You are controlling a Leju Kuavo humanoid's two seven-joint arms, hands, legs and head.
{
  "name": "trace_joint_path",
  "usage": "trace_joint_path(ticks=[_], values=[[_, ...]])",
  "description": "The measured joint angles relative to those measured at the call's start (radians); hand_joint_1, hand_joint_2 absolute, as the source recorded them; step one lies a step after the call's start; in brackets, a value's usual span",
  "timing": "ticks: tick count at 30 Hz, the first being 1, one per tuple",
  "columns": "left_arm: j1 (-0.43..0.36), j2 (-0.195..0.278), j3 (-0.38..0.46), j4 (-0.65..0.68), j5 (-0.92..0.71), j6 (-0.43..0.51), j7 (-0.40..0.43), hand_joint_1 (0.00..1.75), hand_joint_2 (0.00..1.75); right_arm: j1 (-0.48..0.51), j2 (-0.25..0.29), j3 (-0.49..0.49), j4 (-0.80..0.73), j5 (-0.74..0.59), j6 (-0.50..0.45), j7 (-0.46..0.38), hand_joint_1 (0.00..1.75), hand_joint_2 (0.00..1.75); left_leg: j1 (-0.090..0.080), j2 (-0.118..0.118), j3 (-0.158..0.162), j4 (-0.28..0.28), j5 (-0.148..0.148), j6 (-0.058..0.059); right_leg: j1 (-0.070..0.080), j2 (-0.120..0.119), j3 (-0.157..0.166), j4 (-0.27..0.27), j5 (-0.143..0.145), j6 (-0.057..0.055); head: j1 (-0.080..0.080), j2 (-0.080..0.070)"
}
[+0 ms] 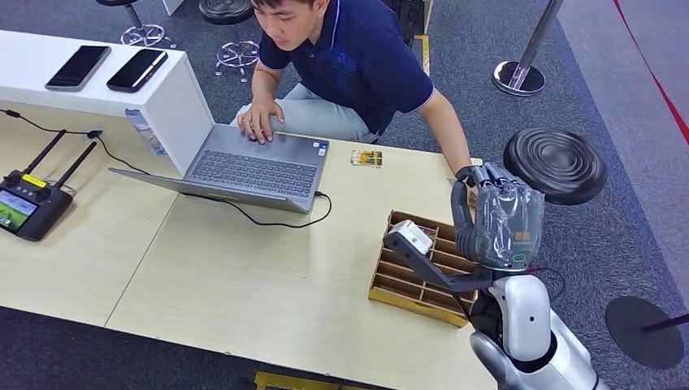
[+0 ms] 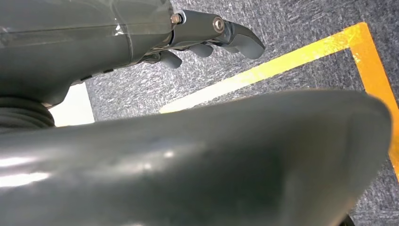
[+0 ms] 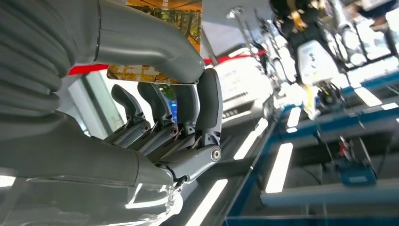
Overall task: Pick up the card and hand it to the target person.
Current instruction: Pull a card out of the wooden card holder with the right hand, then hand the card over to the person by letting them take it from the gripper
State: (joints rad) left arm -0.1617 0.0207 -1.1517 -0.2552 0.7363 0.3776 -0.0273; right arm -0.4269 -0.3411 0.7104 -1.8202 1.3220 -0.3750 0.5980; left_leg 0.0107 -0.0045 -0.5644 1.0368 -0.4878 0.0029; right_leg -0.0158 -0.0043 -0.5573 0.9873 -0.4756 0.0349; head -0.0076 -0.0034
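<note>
Far left on the tabletop (image 1: 244, 276), a remote controller (image 1: 28, 203) with antennas is sitting; two phones (image 1: 106, 68) are lying on a white box. A person (image 1: 341, 61) is leaning over an open laptop (image 1: 244, 171). Another small card (image 1: 366, 158) is lying on the tabletop to the right of the laptop.

Right robot hand (image 1: 497, 218) is hovering raised above the cardboard divider tray (image 1: 406, 280), palm away. In the right wrist view its thumb (image 3: 150, 47) and curled fingers (image 3: 207, 108) are clamping the card (image 3: 162, 12), partly cut off by the frame and hidden behind the thumb.

Left robot hand (image 2: 207, 40) is hanging over grey carpet (image 2: 291, 23) with yellow tape (image 2: 263, 70), fingers stretched out, holding nothing visible.
</note>
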Motion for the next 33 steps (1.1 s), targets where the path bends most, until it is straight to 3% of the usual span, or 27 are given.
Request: trace_joint_path(ticks=[5,11,28,29,32,33], values=[[0.002,0.000,0.000,0.000,0.000,0.001,0.000,0.00,0.00,-0.008,-0.003,-0.011,-0.064,-0.116,-0.025,-0.017,1.47,1.75,0.000,0.000,0.000,0.000,0.000,0.000,0.000,0.000,0.000,0.000,0.000,0.000,0.000,0.000],[-0.003,0.000,0.000,0.000,-0.010,-0.001,0.007,0.00,0.00,-0.010,0.016,0.005,-0.034,-0.230,-0.055,-0.090,1.47,1.75,0.000,0.000,-0.001,0.000,0.000,0.000,0.000,0.000,0.000,0.000,0.000,0.000,0.000,0.000],[-0.014,0.000,0.000,0.000,-0.033,-0.001,0.027,0.00,0.00,-0.013,0.115,0.083,0.179,-0.312,-0.089,-0.151,1.47,1.75,0.000,-0.001,-0.001,0.000,0.000,0.000,0.000,-0.001,0.000,0.000,0.000,0.000,0.000,0.000],[-0.014,0.000,0.000,0.000,-0.034,-0.002,0.027,0.00,0.44,-0.013,0.117,0.084,0.184,-0.312,-0.090,-0.151,1.46,1.75,0.000,-0.001,-0.001,0.000,0.000,0.000,0.000,-0.001,0.000,0.000,0.000,0.000,0.000,0.000],[-0.014,0.000,0.000,0.000,-0.038,-0.007,0.027,0.00,1.75,-0.013,0.122,0.088,0.199,-0.311,-0.093,-0.151,1.67,1.75,0.000,-0.001,-0.001,0.000,0.000,0.000,0.000,-0.001,0.000,0.000,0.000,0.000,0.000,0.000],[-0.014,0.000,0.000,0.000,-0.041,-0.011,0.029,0.00,1.75,-0.013,0.123,0.090,0.204,-0.311,-0.095,-0.151,1.75,1.75,0.000,-0.001,-0.001,0.000,0.000,0.000,0.000,-0.001,0.000,0.000,0.000,0.000,0.000,0.000]])
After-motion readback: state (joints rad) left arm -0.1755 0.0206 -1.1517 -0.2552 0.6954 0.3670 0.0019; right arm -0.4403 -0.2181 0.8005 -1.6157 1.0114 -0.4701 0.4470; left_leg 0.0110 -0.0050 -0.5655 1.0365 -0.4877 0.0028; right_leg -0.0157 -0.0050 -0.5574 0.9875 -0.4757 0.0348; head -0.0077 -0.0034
